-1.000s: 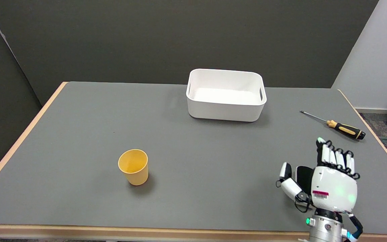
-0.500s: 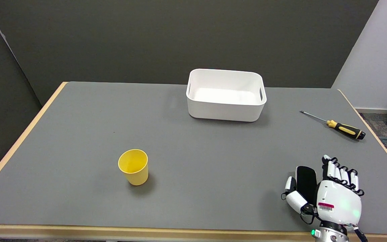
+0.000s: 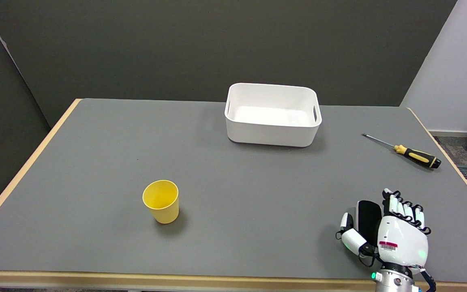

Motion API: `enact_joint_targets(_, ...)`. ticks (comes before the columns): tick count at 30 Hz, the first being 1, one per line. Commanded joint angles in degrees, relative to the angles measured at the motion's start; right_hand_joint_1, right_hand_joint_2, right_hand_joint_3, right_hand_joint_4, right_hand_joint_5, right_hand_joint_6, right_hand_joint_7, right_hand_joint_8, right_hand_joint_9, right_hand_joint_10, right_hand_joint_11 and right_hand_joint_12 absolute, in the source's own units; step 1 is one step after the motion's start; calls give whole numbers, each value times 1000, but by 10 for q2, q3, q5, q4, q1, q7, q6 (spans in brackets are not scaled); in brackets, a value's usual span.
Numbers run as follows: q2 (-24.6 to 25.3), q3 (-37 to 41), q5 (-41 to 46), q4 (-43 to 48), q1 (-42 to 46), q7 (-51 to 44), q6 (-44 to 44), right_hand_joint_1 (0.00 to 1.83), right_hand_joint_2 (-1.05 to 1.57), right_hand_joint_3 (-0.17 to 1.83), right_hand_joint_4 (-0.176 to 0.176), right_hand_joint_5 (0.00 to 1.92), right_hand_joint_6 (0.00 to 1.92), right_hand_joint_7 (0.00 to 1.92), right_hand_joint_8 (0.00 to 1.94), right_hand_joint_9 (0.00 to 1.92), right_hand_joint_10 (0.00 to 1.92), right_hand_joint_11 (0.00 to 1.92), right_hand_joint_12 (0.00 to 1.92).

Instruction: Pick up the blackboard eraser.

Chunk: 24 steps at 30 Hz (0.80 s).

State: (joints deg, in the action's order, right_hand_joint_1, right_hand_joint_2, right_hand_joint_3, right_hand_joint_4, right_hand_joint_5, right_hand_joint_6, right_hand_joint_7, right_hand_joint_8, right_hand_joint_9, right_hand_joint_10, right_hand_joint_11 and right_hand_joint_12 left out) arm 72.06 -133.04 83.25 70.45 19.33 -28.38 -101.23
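Eraser between my thumb and fingers

My right hand [image 3: 395,239] cups the blackboard eraser [image 3: 369,217] at its 11 o'clock; whether it grips, I cannot tell.

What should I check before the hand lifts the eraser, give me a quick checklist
1. Eraser between thumb and fingers: ok, the right hand brackets it at the table's near right corner.
2. Firm grip: cannot tell, the hand's back hides the contact.
3. Eraser off the table: no.
4. Path upward free: ok, nothing shows above the hand.
5. Neighbours clear: ok, screwdriver, white bin and yellow cup lie well away.
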Motion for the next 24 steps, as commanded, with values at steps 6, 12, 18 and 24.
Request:
enact_joint_targets(6,-3,-2,77,-17,-15,50,21,502,685,807,-123,208,435,351,618,272,1015,92,1318)
enact_joint_targets(12,-3,-2,77,-17,-21,50,31,502,686,806,-123,204,430,345,616,267,1012,89,1317)
enact_joint_targets(18,-4,-1,78,-17,-32,50,37,524,691,812,-124,204,430,346,619,295,1039,116,1344)
enact_joint_targets(24,-6,1,78,-17,-43,49,42,699,702,889,-133,206,458,399,675,436,1170,293,1560)
